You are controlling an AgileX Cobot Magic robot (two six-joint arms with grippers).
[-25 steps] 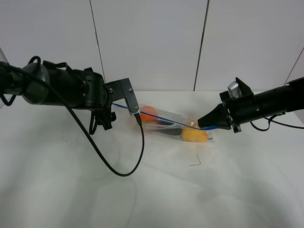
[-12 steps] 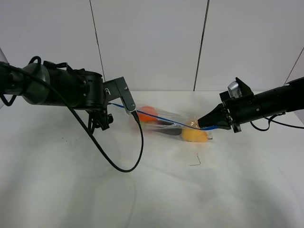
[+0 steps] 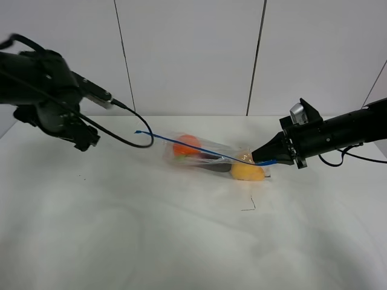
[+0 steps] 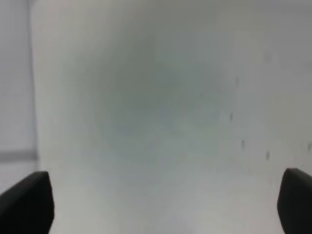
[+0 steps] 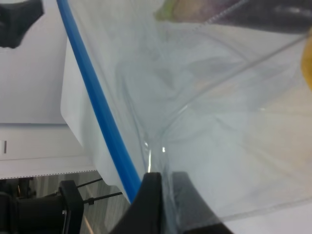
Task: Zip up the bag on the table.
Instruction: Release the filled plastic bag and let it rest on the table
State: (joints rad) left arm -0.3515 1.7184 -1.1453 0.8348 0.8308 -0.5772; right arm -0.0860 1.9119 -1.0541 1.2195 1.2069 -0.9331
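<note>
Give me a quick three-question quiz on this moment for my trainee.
1. True or false: the left gripper is clamped on the bag.
2. Where does the right gripper pinch the bag? A: the end by the yellow fruit. B: the opposite end. C: the middle.
3. Fill in: the zipper strip along the bag's edge is coloured ____.
Key: 1 false; 2 A; 3 blue.
</note>
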